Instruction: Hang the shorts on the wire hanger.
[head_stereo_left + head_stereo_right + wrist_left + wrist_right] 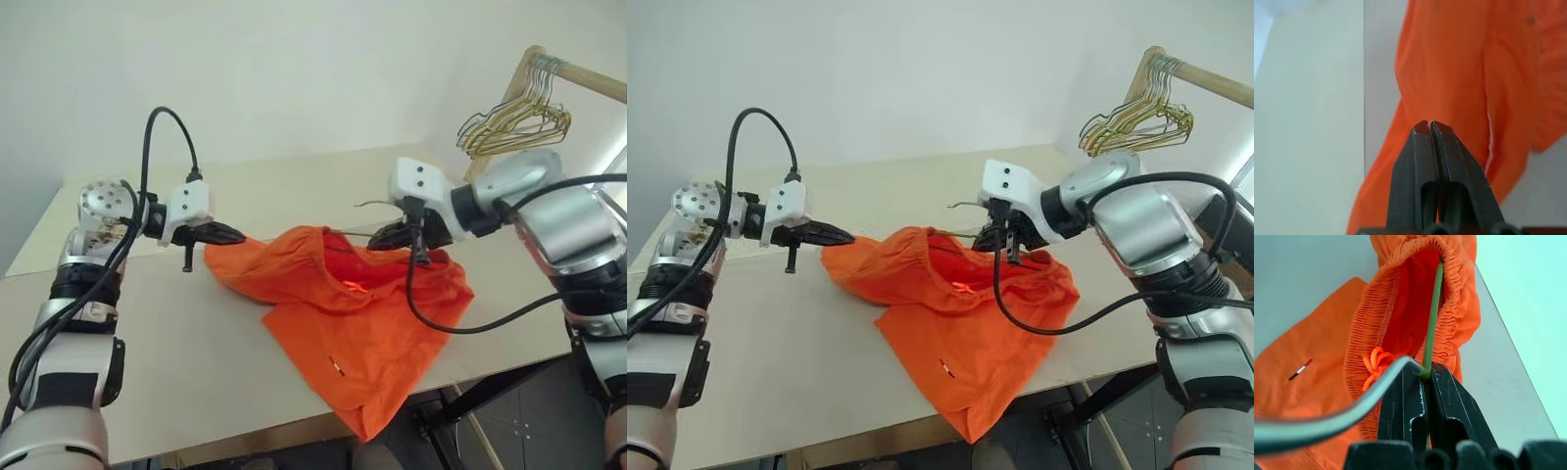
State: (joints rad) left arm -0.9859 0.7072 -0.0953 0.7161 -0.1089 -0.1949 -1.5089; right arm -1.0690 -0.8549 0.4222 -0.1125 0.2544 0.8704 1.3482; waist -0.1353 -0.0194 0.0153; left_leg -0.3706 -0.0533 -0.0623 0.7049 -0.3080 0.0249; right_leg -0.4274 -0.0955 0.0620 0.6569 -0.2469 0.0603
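On the pale surface (196, 323), the shorts (362, 323) lie partly lifted, with one leg hanging over the near edge and the gathered waistband raised between the two arms. The left gripper (235, 235) is pressed together above the left end of the shorts; the left wrist view shows its tips free, with no fabric between them. The right gripper (1425, 374) is clamped on the wire hanger (1431, 318), whose thin rod runs into the open waistband, while its curved hook passes just in front of the fingers. A separate cluster of wire hangers (514, 122) hangs on a wooden rail behind the right arm, well apart from the work.

Handling judgement: the fabric is thin, light and limp, so it sags and folds wherever unsupported. The elastic waistband is the firmest part and offers the best hold; a pinch on the gathered hem should resist slipping. The hanger is stiff but slender and may twist between the fingers if loaded off-centre. Grasp it near the junction below the hook
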